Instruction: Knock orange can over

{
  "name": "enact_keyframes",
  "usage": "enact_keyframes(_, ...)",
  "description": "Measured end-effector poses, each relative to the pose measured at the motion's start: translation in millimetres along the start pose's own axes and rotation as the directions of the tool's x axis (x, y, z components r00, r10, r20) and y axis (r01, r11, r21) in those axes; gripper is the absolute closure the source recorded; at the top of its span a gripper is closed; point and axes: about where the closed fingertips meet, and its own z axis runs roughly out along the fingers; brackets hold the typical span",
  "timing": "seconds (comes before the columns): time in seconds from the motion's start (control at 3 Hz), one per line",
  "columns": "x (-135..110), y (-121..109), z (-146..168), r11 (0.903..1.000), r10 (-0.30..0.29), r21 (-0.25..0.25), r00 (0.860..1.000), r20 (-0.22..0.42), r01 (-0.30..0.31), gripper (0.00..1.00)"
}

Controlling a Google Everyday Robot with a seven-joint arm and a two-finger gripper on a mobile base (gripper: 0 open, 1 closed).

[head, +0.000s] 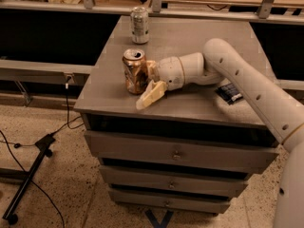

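The orange can (135, 71) is dented, orange-gold with a silver top, and stands upright near the front left of the grey cabinet top (190, 42). My gripper (150, 82) is right beside the can on its right side, reaching in from the right on the white arm (237, 75). One cream finger (151, 95) points forward and down toward the cabinet's front edge; the other lies against the can's right side. The fingers are spread open and hold nothing.
A silver-white can (139, 25) stands upright at the back left of the top. A small dark packet (229, 92) lies at the right, under the arm. Drawers (175, 153) are below. A black stand and cables (28, 175) lie on the floor at left.
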Motion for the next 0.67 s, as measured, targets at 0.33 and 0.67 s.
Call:
enact_keyframes(0.33,0.0,0.0,0.1,1.0000,0.000,0.000,1.000,0.000,0.000,0.00)
enact_keyframes(0.67,-0.6,0.4,3.4,1.0000,0.000,-0.006,1.000,0.001,0.001,0.22)
